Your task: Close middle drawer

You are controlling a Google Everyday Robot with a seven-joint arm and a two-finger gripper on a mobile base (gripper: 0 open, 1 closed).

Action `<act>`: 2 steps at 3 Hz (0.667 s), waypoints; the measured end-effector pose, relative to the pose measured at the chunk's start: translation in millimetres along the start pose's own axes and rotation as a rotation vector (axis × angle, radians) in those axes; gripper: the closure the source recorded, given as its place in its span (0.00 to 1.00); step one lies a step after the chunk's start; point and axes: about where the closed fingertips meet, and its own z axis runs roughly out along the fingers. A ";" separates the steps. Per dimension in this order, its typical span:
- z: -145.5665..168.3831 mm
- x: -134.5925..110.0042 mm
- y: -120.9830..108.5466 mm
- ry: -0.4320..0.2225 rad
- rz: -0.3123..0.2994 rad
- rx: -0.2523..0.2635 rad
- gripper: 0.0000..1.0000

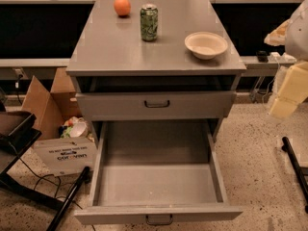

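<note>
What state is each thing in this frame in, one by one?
middle drawer: pulled far out, empty
top drawer: slightly out
green can: upright
bowl: upright, empty
cardboard box: flaps open
gripper: at right edge, clear of both drawers

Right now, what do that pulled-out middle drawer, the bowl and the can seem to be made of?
The middle drawer: likely grey painted metal, matte, with thin flat walls. The bowl: cream and matte, maybe paper or plastic. The can: probably aluminium, printed green, with a shiny rim. The claw hangs right of the cabinet, apart from it.
</note>
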 end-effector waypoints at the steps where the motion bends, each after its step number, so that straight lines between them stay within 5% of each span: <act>1: 0.0 0.0 0.0 0.000 0.000 0.000 0.00; 2: 25.2 0.3 12.7 0.018 -0.011 -0.047 0.00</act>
